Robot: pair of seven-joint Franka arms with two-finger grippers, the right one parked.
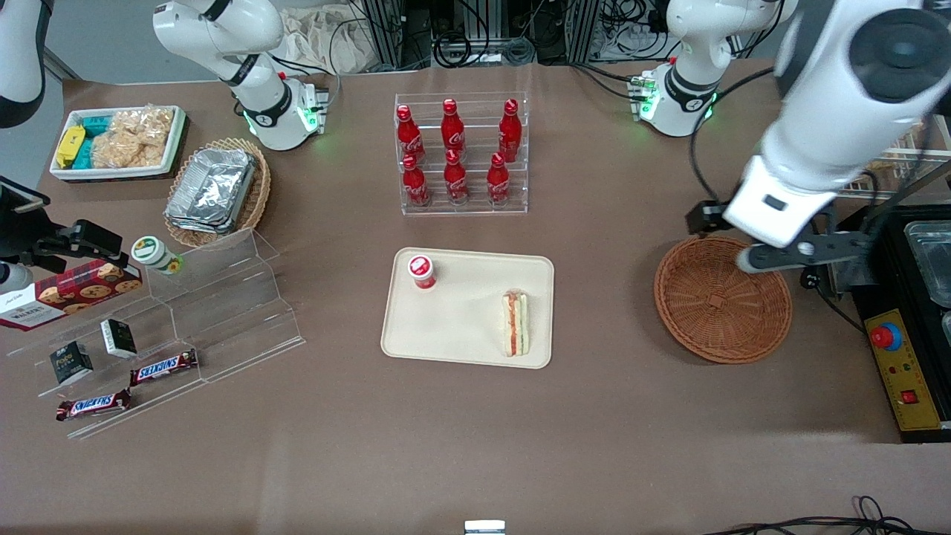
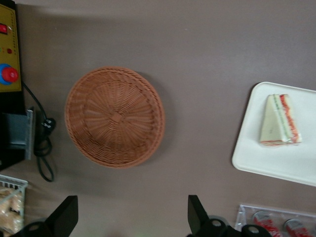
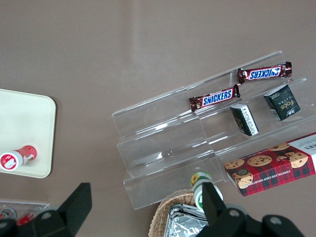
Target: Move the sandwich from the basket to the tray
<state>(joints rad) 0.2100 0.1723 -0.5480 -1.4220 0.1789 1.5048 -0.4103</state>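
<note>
**Sandwich down on the tray, basket empty: only the pull-back is left**

From my seat the carry looks finished. The small triangular white-bread sandwich with orange-red and green filling [image 1: 515, 322] lies on its side on the flat cream-beige plastic tray [image 1: 461, 327], close to the rim at the working arm's end, well apart from the red-capped little bottle [image 1: 421, 270] that shares the tray. The round reddish-brown woven wicker basket [image 1: 722, 299] sits on the brown bench [image 1: 475, 431] with nothing in it; the wrist view shows its bare weave [image 2: 114, 117] and the sandwich [image 2: 280, 121] resting on the tray [image 2: 276, 160].

The left arm's jaws [image 2: 132, 216] hang released above the bench just beside the basket, holding nothing, both black fingers [image 2: 196, 210] spread wide.

I judge the placing step done. What remains, as I read it, is to park the arm without brushing the basket rim or the black control box [image 1: 903, 371] close by.
</note>
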